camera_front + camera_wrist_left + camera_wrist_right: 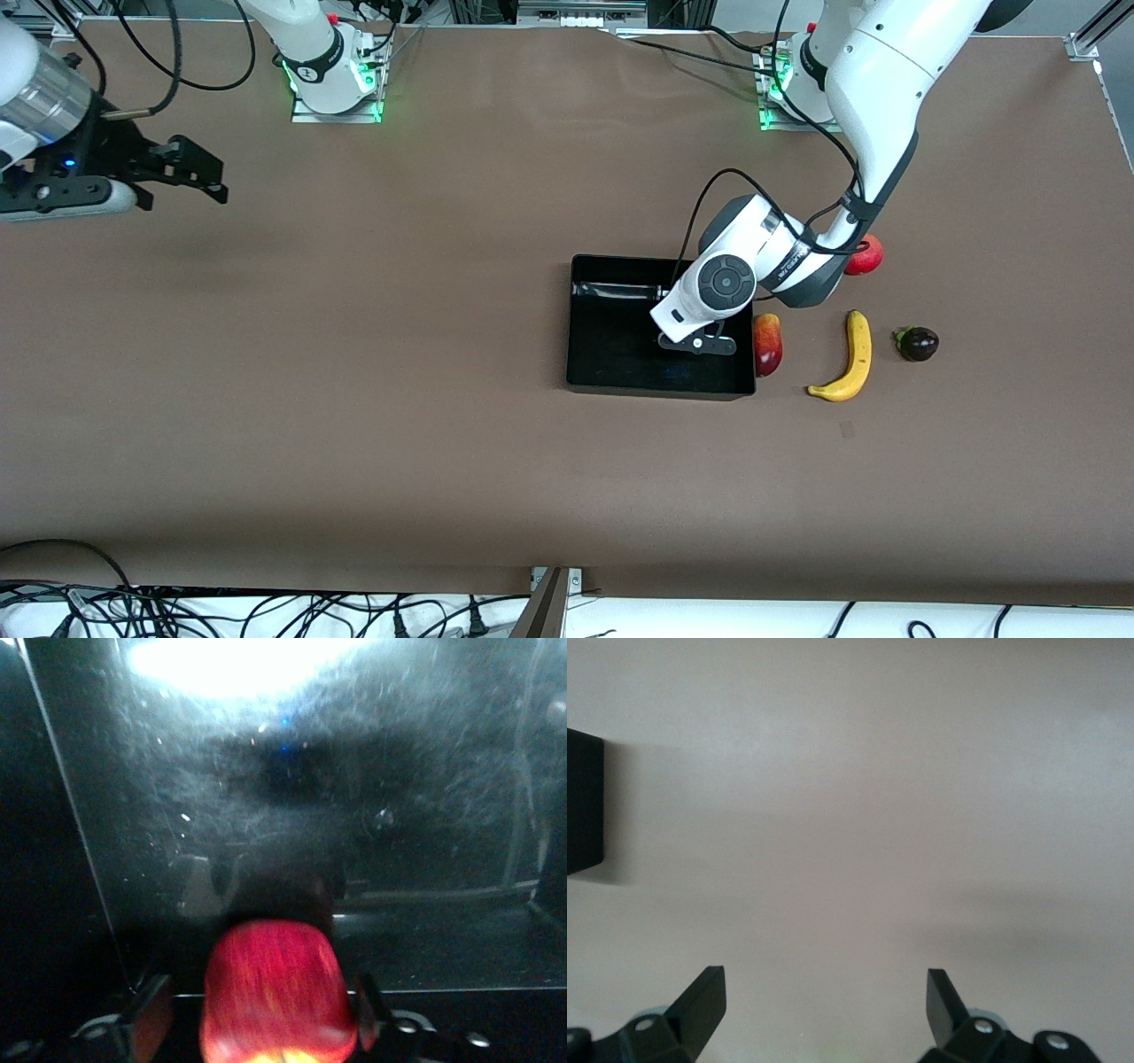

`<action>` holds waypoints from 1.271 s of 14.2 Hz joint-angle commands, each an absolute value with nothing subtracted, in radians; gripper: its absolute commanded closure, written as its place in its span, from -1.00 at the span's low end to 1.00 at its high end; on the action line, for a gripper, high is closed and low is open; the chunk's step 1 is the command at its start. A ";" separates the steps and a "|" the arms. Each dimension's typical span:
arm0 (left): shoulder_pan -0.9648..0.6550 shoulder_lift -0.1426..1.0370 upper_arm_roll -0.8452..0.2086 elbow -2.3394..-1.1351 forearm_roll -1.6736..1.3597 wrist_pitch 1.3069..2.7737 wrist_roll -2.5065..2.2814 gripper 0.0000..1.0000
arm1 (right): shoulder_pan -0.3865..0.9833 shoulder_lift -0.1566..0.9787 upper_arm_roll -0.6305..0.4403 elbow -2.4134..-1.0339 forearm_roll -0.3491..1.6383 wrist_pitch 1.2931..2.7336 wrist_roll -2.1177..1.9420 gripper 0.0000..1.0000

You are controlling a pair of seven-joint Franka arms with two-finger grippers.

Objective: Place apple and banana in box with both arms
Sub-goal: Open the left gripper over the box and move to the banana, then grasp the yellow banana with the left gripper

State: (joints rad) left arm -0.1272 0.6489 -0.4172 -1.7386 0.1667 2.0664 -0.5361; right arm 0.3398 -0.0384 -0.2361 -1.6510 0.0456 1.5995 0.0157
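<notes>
Apple: being released by left gripper over box; firm, smooth, likely slippery; grip across middle.
Banana: on table, near box; softer.
Right gripper: spread, empty, waiting.

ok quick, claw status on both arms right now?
Left claw: opening to release the apple, over the box.
Right claw: open, holding nothing, waiting above bare table at the right arm's end.
</notes>
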 commanded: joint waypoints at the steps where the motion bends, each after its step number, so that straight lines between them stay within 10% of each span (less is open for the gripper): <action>1: -0.111 0.569 -0.423 -1.678 0.190 1.956 -0.561 -1.00 | 0.239 -0.054 -0.140 -1.671 0.034 1.618 -0.014 -1.00; 8: 0.176 0.590 -0.411 -1.497 0.236 1.706 -0.084 -1.00 | 0.252 -0.028 -0.137 -1.666 -0.009 1.620 -0.014 -1.00; 15: 0.299 0.712 -0.408 -1.626 0.441 2.026 0.255 -1.00 | 0.247 -0.026 -0.144 -1.628 -0.002 1.566 -0.015 -1.00; 18: 0.347 0.747 -0.410 -1.701 0.465 2.160 0.255 0.46 | 0.245 -0.015 -0.144 -1.626 -0.006 1.559 -0.011 -1.00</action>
State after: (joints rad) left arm 0.3022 0.7510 -0.3944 -1.6426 0.4349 2.0971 0.2288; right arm 0.2585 -0.0215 -0.1526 -1.6416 0.0070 1.5806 -0.0021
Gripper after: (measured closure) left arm 0.194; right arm 0.000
